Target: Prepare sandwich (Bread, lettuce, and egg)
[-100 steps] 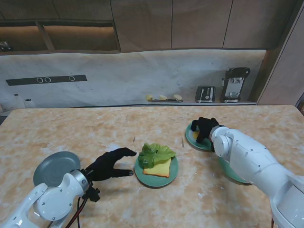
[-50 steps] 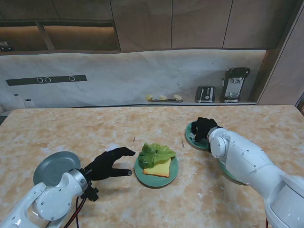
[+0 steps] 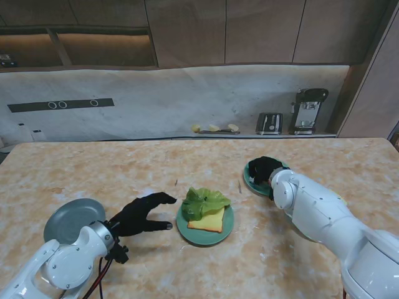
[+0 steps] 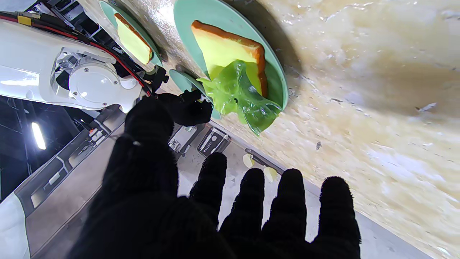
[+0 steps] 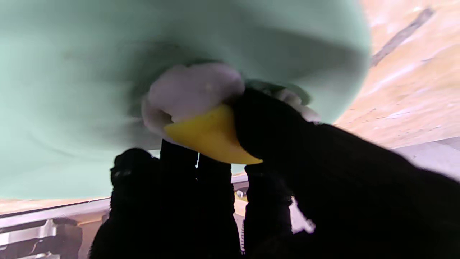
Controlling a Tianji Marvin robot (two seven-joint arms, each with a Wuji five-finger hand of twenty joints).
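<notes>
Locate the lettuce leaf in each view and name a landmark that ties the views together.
Stand view: lettuce on the bread, centre plate, right of the left hand.
Left wrist view: lettuce draped off the bread, beyond the fingertips.
Right wrist view: not in it.
Shared landmark: right hand.

Both hands wear black knitted cloth, matt and a little fuzzy: the left hand (image 3: 142, 215) and the right hand (image 3: 264, 168). The arms (image 3: 324, 212) behind them are smooth white plastic with a soft gloss. The table (image 3: 124, 168) under the hands looks like polished stone, mottled beige, shiny where light hits it. Just right of the left hand, the plate (image 3: 227, 223) is smooth, pale green, satin. On it the bread (image 4: 230, 50) looks spongy and matt with a rougher brown crust; the lettuce (image 4: 240, 97) is glossy, translucent, plastic-like. In the right hand's fingers, the egg (image 5: 201, 108) looks smooth and rubbery.
</notes>
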